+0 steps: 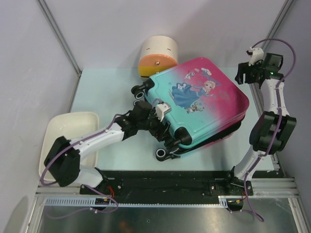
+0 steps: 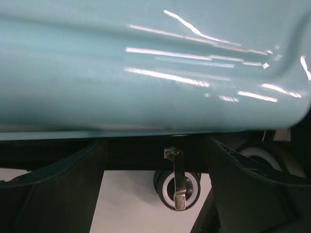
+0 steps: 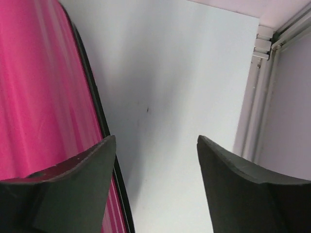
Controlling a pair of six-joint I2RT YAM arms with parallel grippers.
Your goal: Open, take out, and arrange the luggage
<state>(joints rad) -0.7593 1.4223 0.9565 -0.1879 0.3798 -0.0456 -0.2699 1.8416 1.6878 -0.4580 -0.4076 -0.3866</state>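
The luggage (image 1: 204,99), teal to pink with a princess print, lies flat on the table with the printed shell up and its black wheels (image 1: 162,153) toward the left. My left gripper (image 1: 165,127) is open at its teal wheel end. In the left wrist view the teal shell (image 2: 146,68) fills the top. A metal zipper pull (image 2: 176,179) hangs from the black zipper band between my open fingers (image 2: 53,194), untouched, with a wheel (image 2: 188,190) behind it. My right gripper (image 1: 243,75) is open and empty beside the far right pink corner (image 3: 39,87).
A cream cylindrical box with orange-yellow drawers (image 1: 158,56) stands right behind the luggage. A white tray (image 1: 73,127) lies at the left table edge. Metal frame posts (image 3: 260,97) and a wall run close to the right gripper.
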